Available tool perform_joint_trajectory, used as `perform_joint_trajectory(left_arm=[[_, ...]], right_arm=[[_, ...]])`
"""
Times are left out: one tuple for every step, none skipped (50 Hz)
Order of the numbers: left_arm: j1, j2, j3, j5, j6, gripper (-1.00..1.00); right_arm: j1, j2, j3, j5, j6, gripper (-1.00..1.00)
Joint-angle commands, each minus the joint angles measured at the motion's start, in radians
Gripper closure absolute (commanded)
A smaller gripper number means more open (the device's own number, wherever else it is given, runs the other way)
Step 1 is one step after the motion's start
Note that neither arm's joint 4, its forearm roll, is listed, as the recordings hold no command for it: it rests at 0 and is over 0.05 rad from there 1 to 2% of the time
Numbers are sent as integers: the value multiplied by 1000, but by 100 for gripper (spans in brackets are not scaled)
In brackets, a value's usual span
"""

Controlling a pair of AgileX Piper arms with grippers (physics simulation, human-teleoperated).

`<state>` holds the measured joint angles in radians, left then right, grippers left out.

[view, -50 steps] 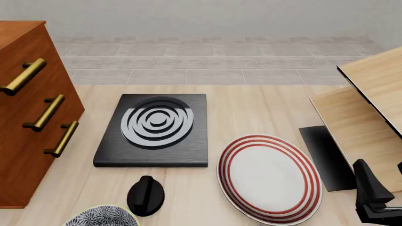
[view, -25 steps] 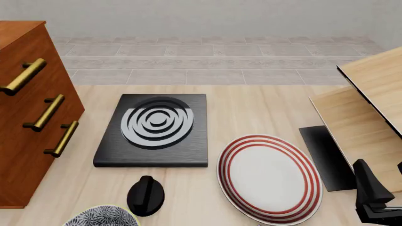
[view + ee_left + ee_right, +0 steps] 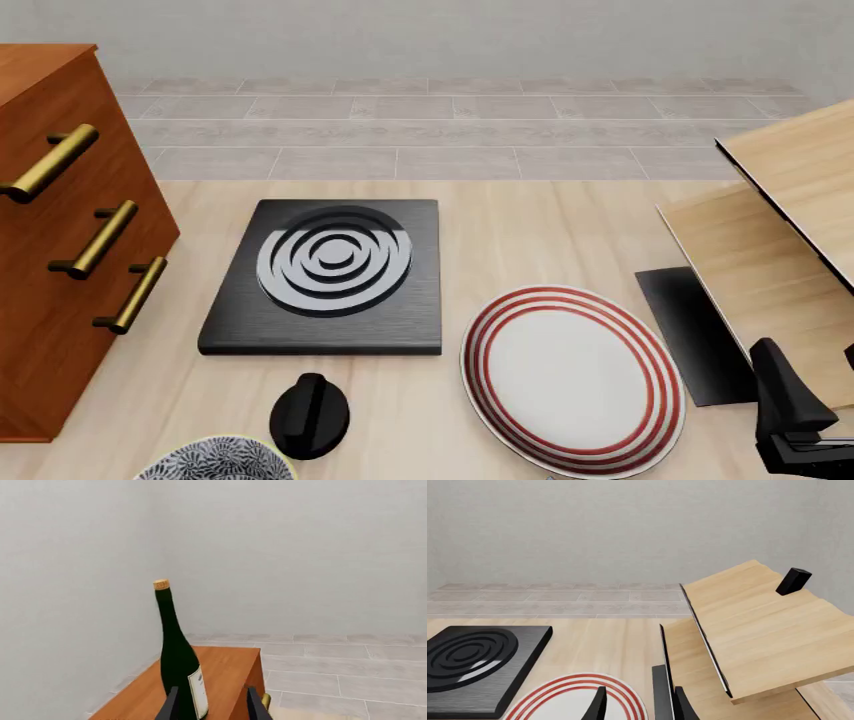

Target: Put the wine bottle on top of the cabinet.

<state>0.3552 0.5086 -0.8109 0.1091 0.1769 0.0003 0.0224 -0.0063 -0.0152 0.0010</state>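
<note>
The wine bottle (image 3: 179, 660), dark green with a tan cork, stands upright on the reddish-brown top of the cabinet (image 3: 223, 670) in the left wrist view. My left gripper (image 3: 212, 707) is open just in front of it. The gap between its fingers is wider than the bottle, and the bottle's base shows just inside one finger. In the front view the cabinet (image 3: 54, 250) fills the left edge, and neither the bottle nor the left gripper shows there. My right gripper (image 3: 637, 705) is open and holds nothing, low at the front right (image 3: 787, 410).
A black hob plate (image 3: 327, 275) lies mid-table, with a red-ringed plate (image 3: 574, 375) to its right. A black knob (image 3: 310, 415) and a patterned bowl (image 3: 214, 462) sit at the front. A pale-wood slanted structure (image 3: 787, 230) and a black mat (image 3: 694, 335) are on the right.
</note>
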Motion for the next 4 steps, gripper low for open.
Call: perform_joint_trajectory(left_arm=[[-66, -102, 24, 78, 20, -100], [-72, -110, 23, 87, 18, -100], [-72, -111, 23, 87, 18, -100], [-80, -119, 21, 97, 24, -100]], right_arm=[[0, 0, 0, 0, 0, -100], [0, 0, 0, 0, 0, -100], [0, 0, 0, 0, 0, -100], [0, 0, 0, 0, 0, -100]])
